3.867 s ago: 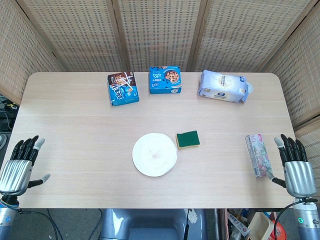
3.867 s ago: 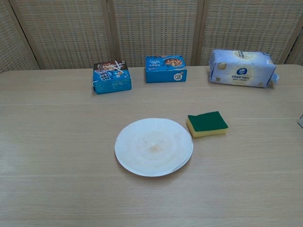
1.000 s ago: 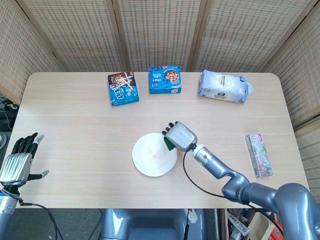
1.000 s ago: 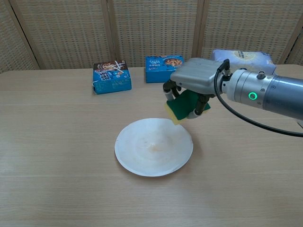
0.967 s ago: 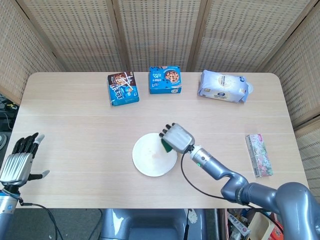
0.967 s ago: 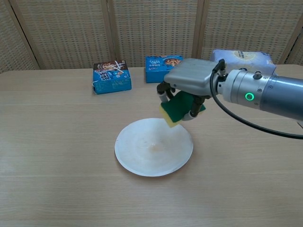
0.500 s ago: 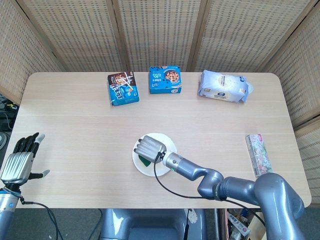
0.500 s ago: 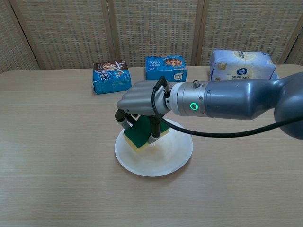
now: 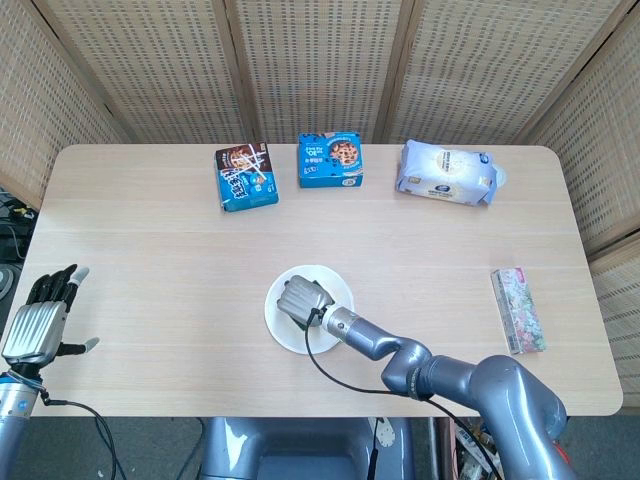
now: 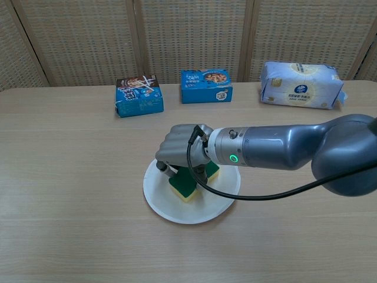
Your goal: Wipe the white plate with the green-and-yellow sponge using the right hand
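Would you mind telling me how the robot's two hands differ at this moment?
The right hand grips the green-and-yellow sponge over the white plate; the left hand holds nothing. The right hand's fingers are curled around the sponge; the left's are apart. The right is mid-table, the left at the table's near-left edge. Both look metallic grey.

Colour rundown: the bench (image 10: 70, 153) is pale wood grain, light beige. Plate (image 10: 162, 203) is plain white. Sponge (image 10: 189, 184) is dark green on top with a yellow layer underneath. Right hand (image 10: 179, 147) is metallic silver-grey with black in the fingers, and there's a little green light on the wrist. Left hand (image 9: 35, 322) is silver with black fingers. Two boxes at the back (image 10: 139, 95) (image 10: 206, 85) are blue with cookie pictures, and the pack (image 10: 300, 85) is white and lavender-blue. The packet (image 9: 517, 309) has a pinkish floral print.
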Motion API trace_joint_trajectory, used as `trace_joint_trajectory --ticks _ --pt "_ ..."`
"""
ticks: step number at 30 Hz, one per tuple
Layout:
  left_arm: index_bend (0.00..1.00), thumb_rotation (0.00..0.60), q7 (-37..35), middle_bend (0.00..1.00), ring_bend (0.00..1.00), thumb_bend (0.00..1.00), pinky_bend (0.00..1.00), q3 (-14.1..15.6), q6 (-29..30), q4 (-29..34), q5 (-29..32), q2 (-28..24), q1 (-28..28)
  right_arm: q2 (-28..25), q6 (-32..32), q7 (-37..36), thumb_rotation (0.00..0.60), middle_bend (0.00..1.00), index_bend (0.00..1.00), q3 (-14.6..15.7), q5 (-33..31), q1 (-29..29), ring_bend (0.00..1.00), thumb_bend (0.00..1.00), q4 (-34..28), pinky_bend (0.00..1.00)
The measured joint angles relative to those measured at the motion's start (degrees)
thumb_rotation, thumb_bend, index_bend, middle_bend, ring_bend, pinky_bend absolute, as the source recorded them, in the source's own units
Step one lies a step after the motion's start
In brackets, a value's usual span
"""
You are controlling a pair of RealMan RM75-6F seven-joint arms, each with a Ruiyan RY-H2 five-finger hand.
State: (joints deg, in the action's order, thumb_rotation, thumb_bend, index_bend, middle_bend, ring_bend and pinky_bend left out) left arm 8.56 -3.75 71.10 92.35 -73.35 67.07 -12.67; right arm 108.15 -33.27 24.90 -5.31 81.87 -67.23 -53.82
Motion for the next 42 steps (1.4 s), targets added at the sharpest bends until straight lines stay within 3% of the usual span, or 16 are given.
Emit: trace_joint_trajectory --ticks 14,25,42 --pt "0.00 0.600 0.4 0.00 0.00 0.00 0.00 0.1 -0.3 -0.3 0.5 0.4 -0.3 -0.1 -1.8 3.7 0.600 0.53 0.61 3.3 3.8 0.4 0.40 0.49 2.6 0.61" --pt "0.00 0.600 0.2 0.00 0.00 0.00 0.00 0.3 -0.4 0.0 0.3 0.3 -0.4 -6.2 -5.4 6.4 0.600 0.54 0.61 2.4 5.2 0.6 0.41 0.49 -4.2 0.65" --pt "0.00 0.600 0.3 0.00 0.00 0.00 0.00 0.3 -0.5 -0.2 0.6 0.3 -0.5 -2.3 -5.2 20.8 0.600 0.56 0.63 5.0 6.3 2.5 0.46 0.53 -1.3 0.71"
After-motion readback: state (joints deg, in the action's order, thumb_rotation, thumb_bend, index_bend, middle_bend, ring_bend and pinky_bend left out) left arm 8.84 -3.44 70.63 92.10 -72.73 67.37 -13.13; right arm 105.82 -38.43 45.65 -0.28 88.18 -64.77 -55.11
